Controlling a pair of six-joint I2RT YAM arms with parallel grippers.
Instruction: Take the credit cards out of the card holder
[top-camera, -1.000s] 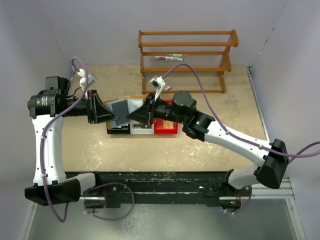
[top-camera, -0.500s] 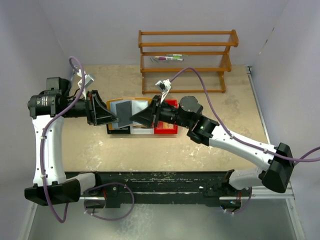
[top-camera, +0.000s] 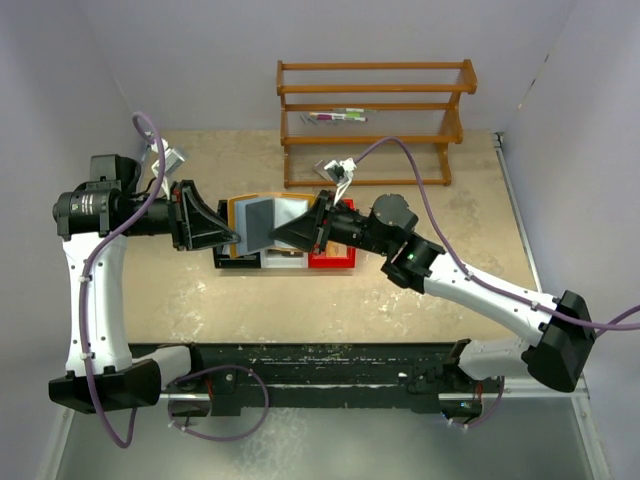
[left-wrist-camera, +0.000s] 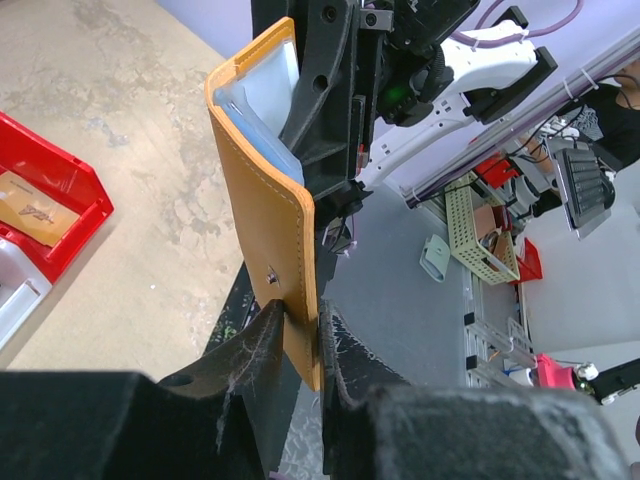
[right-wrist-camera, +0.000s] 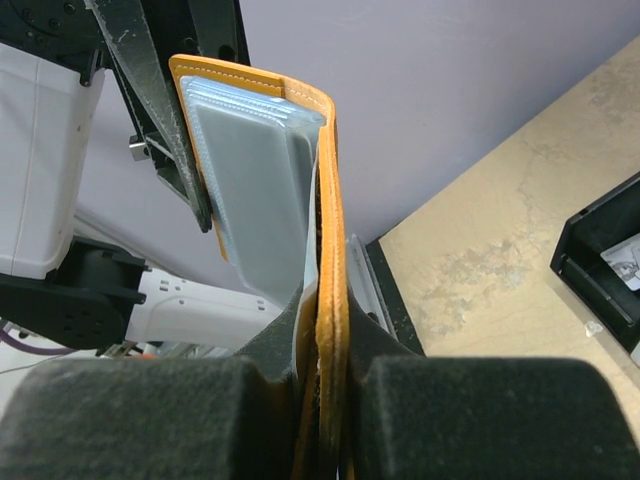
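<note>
While the wallet hangs open in the air between the two arms, above the bins, nothing supports it from below. The left gripper is pressed together on the tan cover, close to one edge. The right gripper is pinched on the opposite edge, with the tan cover and the pale lining both between its pads. So each side is clamped on the wallet and neither is free.

The wallet looks light and soft. Its cover curves at the fold, so I judge that it will bend or twist if one arm pulls harder than the other. A grey card lies flat inside a clear pocket on the inner side. The card is probably thin, stiff and smooth, and the plastic pocket may hold it by friction. I cannot see a free edge of it, and I cannot tell how many cards are inside.

To take a card, one gripper must let go, I think. The other should hold the cover near an edge and not on the pocket itself, because pressure there would lock the card. Only the narrow edge at the mouth of the pocket can be taken.
</note>
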